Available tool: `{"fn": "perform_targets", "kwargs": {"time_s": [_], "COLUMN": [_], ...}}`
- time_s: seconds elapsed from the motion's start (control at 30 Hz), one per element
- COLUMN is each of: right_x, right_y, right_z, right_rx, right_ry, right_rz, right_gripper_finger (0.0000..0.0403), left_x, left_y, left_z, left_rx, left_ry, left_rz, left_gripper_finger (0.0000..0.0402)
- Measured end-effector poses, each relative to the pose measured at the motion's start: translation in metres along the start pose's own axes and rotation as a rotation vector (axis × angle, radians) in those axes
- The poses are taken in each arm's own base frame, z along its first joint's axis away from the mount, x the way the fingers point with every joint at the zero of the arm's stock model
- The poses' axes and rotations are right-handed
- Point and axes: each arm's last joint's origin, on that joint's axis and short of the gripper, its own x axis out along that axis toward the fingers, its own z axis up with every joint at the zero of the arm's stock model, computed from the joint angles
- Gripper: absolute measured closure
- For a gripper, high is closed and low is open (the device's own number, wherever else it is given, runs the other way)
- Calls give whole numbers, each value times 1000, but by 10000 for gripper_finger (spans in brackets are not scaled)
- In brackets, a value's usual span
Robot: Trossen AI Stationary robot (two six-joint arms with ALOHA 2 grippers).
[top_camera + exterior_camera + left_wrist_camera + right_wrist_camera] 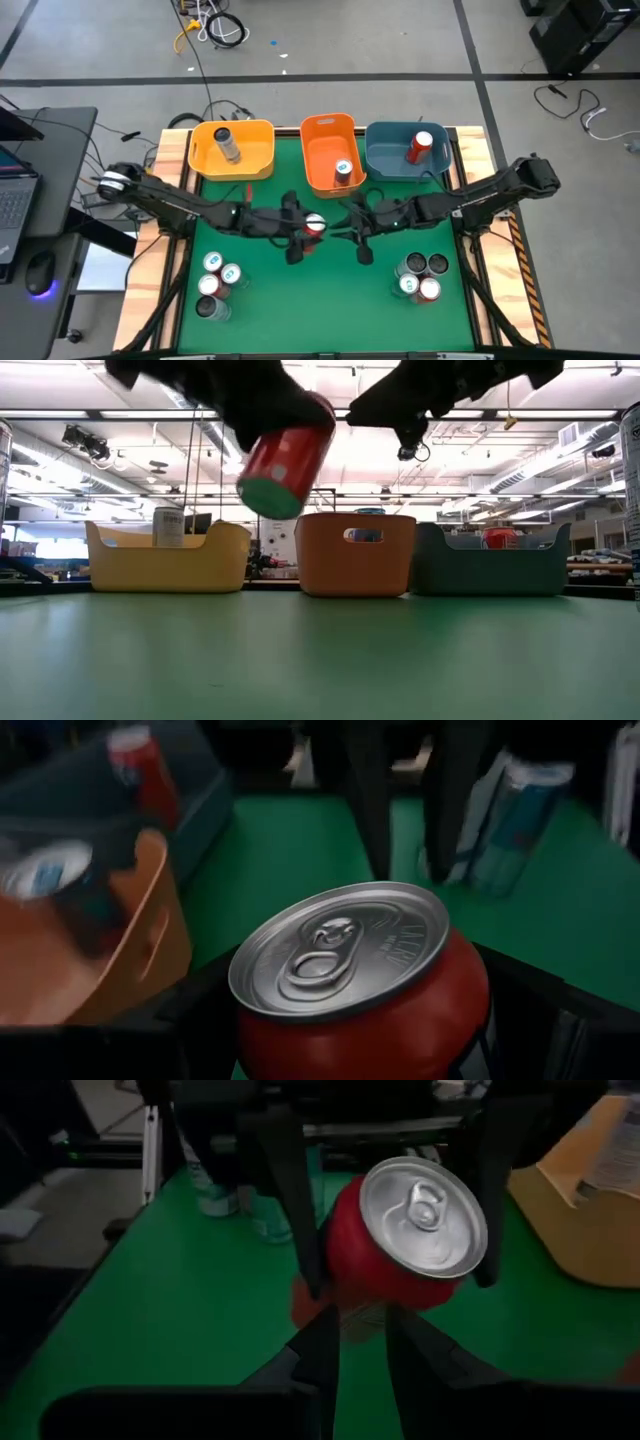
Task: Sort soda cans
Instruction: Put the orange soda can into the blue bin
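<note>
Can (316, 225) red, tilted | left tool (300, 232) clamps it | low view: airborne | right tool (357, 236) parted, empty

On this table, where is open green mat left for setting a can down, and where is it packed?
Bare green mat lies at the near middle, between the left can cluster and the right can cluster. The centre is crowded: the left tool holds a red metal soda can beside the right tool. The yellow, orange and blue plastic bins line the far edge.

centre mat (320, 300): open | flanks: can clusters (215, 285) (420, 277) | far edge: three bins (331, 150)
</note>
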Motion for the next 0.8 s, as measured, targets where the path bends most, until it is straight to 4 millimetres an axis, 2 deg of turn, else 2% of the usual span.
{"fn": "perform_targets", "kwargs": {"time_s": [0.13, 0.27, 0.37, 0.6, 0.67, 0.8], "right_x": [-1, -1, 8, 43, 48, 58], "right_y": [6, 9, 8, -2, -4, -2], "right_z": [-4, -4, -4, -15, -17, -18], "right_rx": [18, 47, 74, 90, 89, 95], "right_ry": [20, -40, -83, -92, -79, -67], "right_rz": [-64, -102, -113, -151, -157, -123], "right_gripper_finger": [329, 329, 333, 381, 395, 398], "left_x": [1, 2, 4, 18, 21, 25], "left_y": [1, 5, 6, 2, 1, 0], "left_z": [-30, -61, -79, -99, -99, -103], "left_rx": [28, 35, 54, 91, 75, 76], "left_ry": [-102, -165, -193, -174, -196, -195], "left_rz": [15, 24, 24, -12, -24, -28], "left_gripper_finger": [81, 81, 81, 81, 81, 82]}}
